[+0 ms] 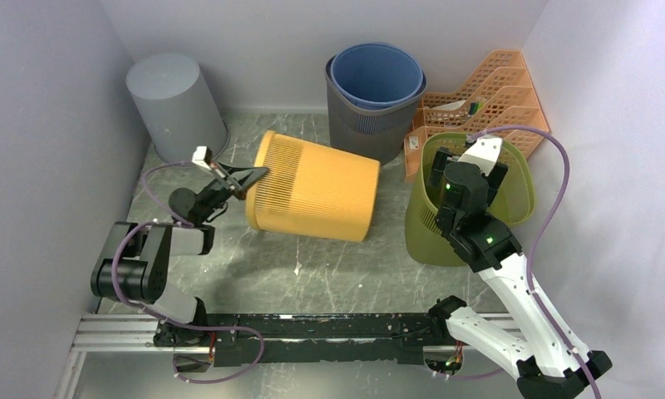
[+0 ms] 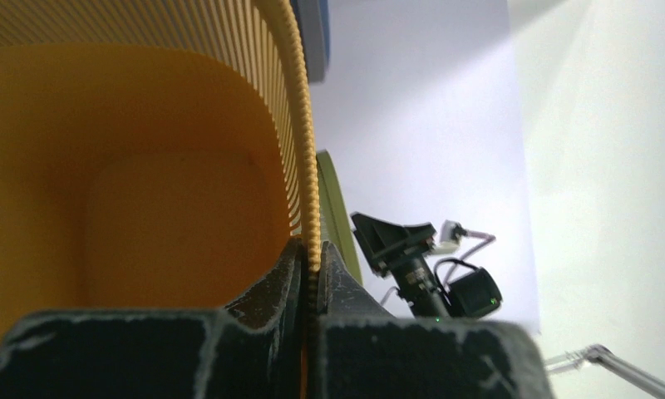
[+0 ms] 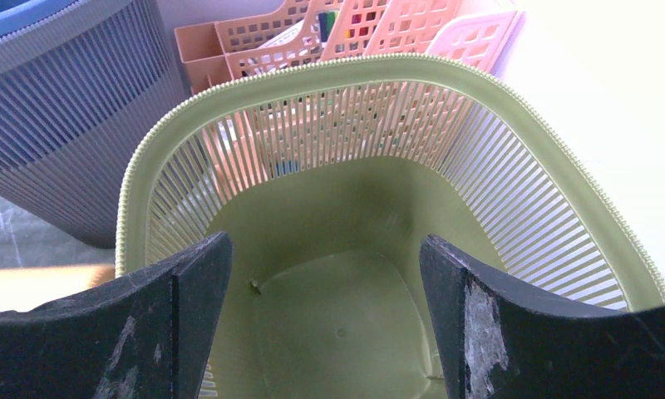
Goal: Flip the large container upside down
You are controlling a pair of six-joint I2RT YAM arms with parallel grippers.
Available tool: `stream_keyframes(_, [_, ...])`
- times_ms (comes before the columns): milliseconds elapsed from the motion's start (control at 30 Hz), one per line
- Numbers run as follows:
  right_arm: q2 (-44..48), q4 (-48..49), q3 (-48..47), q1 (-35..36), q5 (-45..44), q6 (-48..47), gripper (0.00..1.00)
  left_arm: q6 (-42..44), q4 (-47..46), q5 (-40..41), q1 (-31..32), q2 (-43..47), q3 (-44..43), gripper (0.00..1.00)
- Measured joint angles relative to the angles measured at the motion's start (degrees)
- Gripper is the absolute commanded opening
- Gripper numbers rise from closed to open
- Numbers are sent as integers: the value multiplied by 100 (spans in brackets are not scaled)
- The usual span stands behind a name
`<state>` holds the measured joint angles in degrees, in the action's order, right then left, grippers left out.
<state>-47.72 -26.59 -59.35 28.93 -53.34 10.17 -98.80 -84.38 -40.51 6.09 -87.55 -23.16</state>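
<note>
Your left tool (image 1: 250, 176) is clenched on the rim of the yellow basket (image 1: 317, 187), one finger inside, one outside. The basket is tipped on its side at mid desk (image 1: 337, 274), mouth facing left. Your right tool (image 3: 322, 249) hangs spread wide over the green basket (image 1: 522, 198) at right, holding nothing.

No readable text, label or number shows anywhere.
</note>
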Motion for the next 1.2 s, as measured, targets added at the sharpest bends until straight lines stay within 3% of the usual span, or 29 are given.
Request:
stream_keyframes(167, [13,9,0,0,0,0,83,-57,17,188,1182,-501,-540,7])
stream_keyframes(300, [57,11,2,-2,-2,-7,83,-103,-2,295,1248,-741,-584,7])
stream_keyframes(700, [175,20,101,-4,7,-15,83,-566,-76,328,-385,-1099,66,7])
stream_keyframes(900, [203,22,101,-4,42,-13,83,-551,-90,144,-702,-1126,304,7])
stream_keyframes(1200, [203,22,127,-4,142,-11,83,-278,-127,-109,-1263,-1902,356,8])
